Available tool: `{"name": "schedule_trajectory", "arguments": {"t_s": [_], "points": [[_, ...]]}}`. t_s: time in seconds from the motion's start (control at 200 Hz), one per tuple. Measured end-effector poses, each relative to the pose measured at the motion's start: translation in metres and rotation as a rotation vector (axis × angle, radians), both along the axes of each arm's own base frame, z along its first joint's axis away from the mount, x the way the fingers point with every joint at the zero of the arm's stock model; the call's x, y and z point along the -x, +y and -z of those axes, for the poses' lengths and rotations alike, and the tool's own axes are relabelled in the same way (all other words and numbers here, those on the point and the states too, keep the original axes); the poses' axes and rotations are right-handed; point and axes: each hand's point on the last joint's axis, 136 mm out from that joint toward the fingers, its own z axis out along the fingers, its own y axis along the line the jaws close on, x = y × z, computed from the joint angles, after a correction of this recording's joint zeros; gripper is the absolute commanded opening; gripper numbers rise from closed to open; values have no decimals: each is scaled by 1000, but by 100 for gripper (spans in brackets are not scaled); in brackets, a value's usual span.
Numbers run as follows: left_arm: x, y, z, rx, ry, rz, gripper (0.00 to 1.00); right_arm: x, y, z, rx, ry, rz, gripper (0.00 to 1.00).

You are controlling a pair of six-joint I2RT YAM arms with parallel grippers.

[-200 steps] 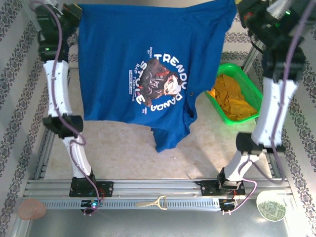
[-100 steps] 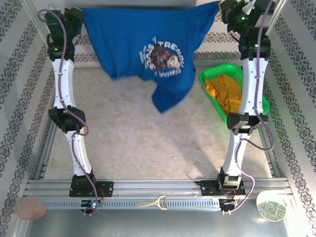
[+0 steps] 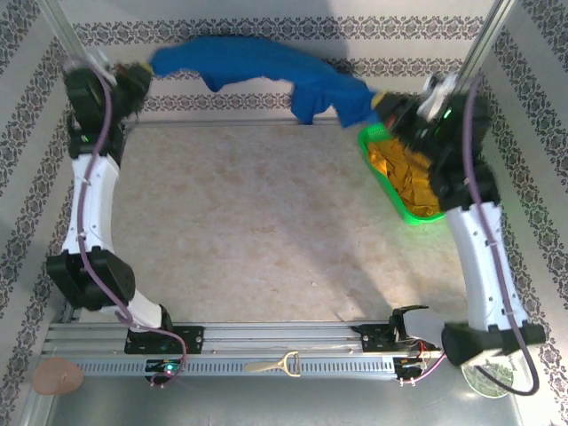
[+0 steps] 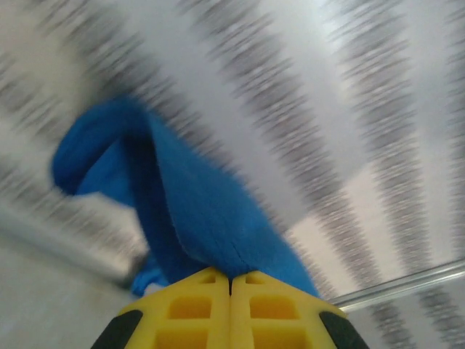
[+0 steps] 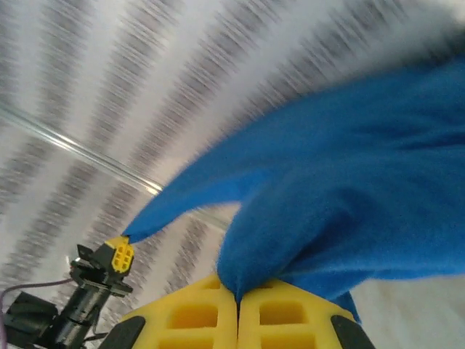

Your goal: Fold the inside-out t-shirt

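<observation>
**T-shirt (image 3: pixel 257 60) strung along the table's far edge**

Your left gripper (image 4: pixel 230 280) is clenched on one end of the shirt, its blocky yellow fingers pressed together over soft blue knit. Your right gripper (image 5: pixel 237 294) pinches the other end the same way. Between them the cloth is a bunched, rope-like band, drooping in a thick fold near the right. A green plastic basket (image 3: pixel 414 216) of crumpled mustard cloth (image 3: pixel 399 173) sits by the table's (image 3: pixel 266 222) far right corner.
</observation>
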Motion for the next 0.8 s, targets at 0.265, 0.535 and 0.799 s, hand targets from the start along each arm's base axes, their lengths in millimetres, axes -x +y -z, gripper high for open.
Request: {"name": "schedule_trajectory", "arguments": {"t_s": [0.265,0.535,0.799], "points": [[121,-25,296,-7,638,80,0,140,-10,324,161,690,25,0],[156,-22,322,-123,688,103,0,168,-22,353,172,757,63,0],[183,-16,324,-187,712,56,0,176,-25,353,202,808,58,0]]}}
